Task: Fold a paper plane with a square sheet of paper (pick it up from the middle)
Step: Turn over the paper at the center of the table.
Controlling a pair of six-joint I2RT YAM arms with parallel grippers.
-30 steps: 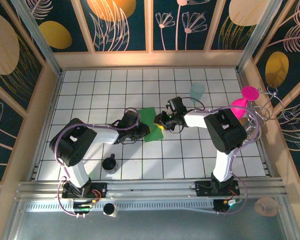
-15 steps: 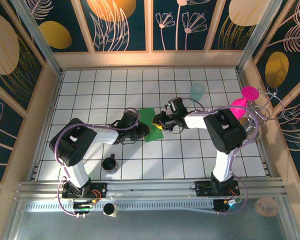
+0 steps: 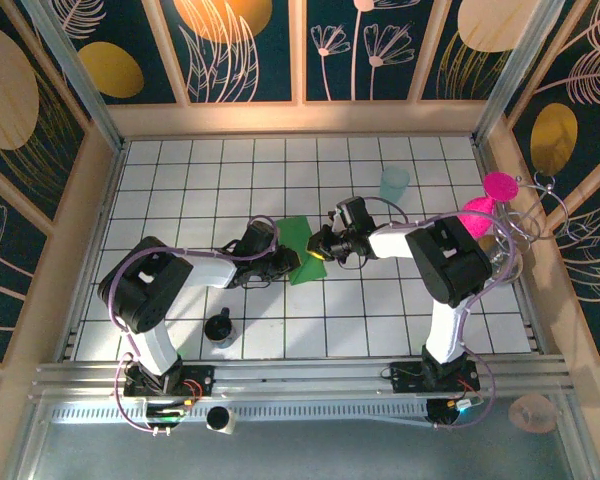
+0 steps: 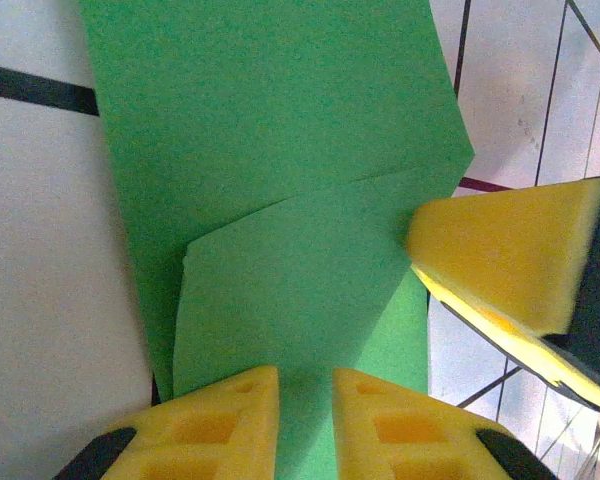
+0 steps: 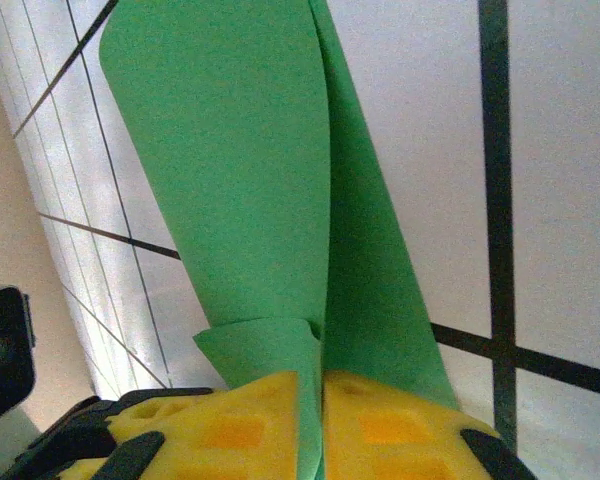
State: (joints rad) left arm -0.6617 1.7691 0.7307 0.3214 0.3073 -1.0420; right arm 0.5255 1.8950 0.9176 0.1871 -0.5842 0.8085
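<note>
The square sheet of paper [image 3: 296, 240] is bright green and lies partly folded on the white grid table, a flap doubled over it [image 4: 290, 270]. My left gripper [image 3: 283, 262] is at its near left edge. Its yellow pads [image 4: 220, 415] stand a narrow gap apart, with flat paper showing between and under them [image 4: 305, 385]. My right gripper [image 3: 318, 250] is at the paper's right edge. In the right wrist view it [image 5: 315, 385] is shut, a raised fold of the paper [image 5: 270, 220] pinched between its pads. One right fingertip [image 4: 510, 260] touches the flap's corner.
A pale teal cup [image 3: 394, 183] stands behind the right arm. A small black cup [image 3: 219, 328] sits near the left arm's base. Pink objects [image 3: 488, 203] hang at the right wall. Wooden walls enclose the table [image 3: 380, 320].
My right gripper has closed on the paper's raised edge and crept slightly left. The left gripper and arm have stayed put.
</note>
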